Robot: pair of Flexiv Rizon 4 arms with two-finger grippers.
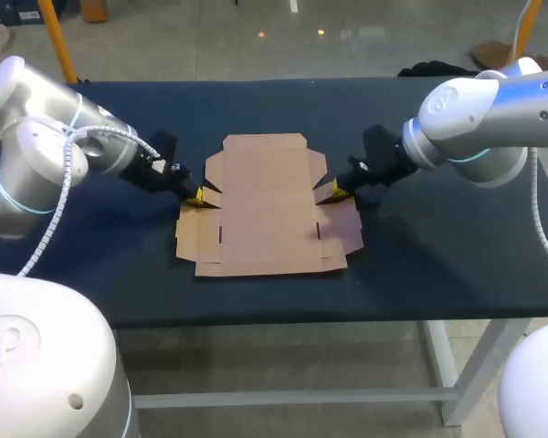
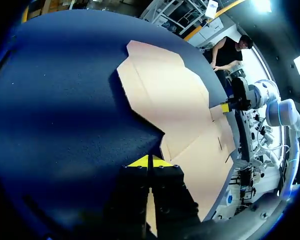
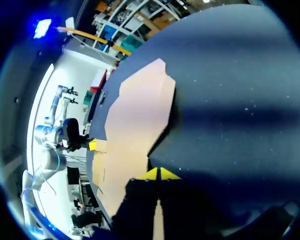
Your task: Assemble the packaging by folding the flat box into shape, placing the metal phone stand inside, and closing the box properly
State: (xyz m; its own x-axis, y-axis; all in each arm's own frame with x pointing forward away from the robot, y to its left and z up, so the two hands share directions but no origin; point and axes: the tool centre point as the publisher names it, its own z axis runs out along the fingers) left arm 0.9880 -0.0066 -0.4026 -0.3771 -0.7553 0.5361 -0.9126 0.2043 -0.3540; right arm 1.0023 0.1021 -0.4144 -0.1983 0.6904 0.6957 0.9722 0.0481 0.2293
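Arms slant down from both sides of the table (image 1: 438, 265), with the left gripper (image 1: 199, 196) at the left side flap of the box (image 1: 265, 205) and the right gripper (image 1: 336, 189) at its right side flap. Each gripper's yellow tips are pinched together on the thin cardboard edge. The box lies flat and unfolded in the middle of the dark table, plain brown, its flaps spread out.

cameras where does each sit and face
Head view: above, behind, looking down on the table; both arms, left gripper and right gripper beside the flat box.
Left wrist view: left wrist, facing across the flat box; own tips.
Right wrist view: right wrist, facing back across; own tips.
Shared: each wrist view shows the other gripper.
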